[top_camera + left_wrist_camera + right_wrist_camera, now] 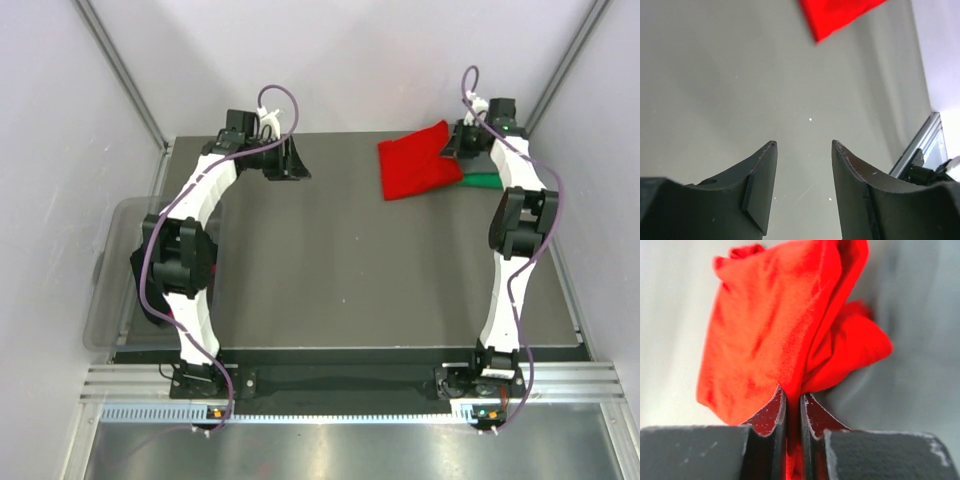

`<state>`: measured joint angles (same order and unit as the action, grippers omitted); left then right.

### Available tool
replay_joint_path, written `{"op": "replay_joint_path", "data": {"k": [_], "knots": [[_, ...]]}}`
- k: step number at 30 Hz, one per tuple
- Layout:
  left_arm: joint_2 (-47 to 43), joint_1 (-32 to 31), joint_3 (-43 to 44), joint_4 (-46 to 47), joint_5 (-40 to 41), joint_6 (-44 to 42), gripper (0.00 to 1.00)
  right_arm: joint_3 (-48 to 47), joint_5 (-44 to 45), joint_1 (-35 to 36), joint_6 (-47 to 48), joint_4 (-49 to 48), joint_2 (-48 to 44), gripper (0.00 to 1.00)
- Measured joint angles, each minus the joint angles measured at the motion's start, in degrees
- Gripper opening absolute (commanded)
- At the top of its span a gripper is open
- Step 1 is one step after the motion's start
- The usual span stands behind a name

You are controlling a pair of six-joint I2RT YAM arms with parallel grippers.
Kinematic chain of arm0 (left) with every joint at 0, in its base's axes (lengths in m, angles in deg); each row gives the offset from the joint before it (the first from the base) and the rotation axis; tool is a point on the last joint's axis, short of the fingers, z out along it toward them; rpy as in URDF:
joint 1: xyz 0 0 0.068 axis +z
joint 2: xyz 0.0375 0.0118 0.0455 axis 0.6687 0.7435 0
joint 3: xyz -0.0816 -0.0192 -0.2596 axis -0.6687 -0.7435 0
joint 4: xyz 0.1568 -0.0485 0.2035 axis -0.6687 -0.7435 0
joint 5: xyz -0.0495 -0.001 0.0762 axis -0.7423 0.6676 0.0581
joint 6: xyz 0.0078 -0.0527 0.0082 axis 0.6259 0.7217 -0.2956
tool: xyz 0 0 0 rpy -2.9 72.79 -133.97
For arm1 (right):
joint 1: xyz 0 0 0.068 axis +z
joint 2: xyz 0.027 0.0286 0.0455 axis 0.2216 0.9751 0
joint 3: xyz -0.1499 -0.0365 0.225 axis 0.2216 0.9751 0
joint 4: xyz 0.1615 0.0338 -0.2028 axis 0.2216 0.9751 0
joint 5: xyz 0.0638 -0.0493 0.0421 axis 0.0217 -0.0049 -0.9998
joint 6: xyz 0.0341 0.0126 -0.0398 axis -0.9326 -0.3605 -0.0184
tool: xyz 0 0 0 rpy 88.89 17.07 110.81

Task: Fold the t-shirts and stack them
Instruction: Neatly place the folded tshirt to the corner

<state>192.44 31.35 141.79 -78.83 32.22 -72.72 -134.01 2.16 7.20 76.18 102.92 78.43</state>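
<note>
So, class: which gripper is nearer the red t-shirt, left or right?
Right. The right gripper is shut on an edge of the red t-shirt; the left gripper hangs open over bare table, apart from the shirt, to its left.

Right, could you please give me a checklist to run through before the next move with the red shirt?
1. Right gripper shut on the red shirt: ok.
2. Left gripper open and holding nothing: ok.
3. Left gripper apart from the red shirt: ok.
4. Red shirt spread flat: not ok, it is bunched.
5. Green shirt free of the red shirt: cannot tell, the right arm hides much of it.
</note>
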Motion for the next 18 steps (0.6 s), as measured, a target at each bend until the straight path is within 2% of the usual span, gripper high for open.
{"op": "replay_joint_path", "data": {"k": [6,18], "knots": [[-1.3,0.0,-2.3,-0.2,2.3,-1.0,0.53,-3.5,1.5,-1.4,-1.2,-2.2,0.0,0.0],[-3.5,0.0,-3.8,0.0,3.1,-1.3,0.53,-3.6,1.7,-1.7,-1.7,-1.8,-2.8,0.0]]}}
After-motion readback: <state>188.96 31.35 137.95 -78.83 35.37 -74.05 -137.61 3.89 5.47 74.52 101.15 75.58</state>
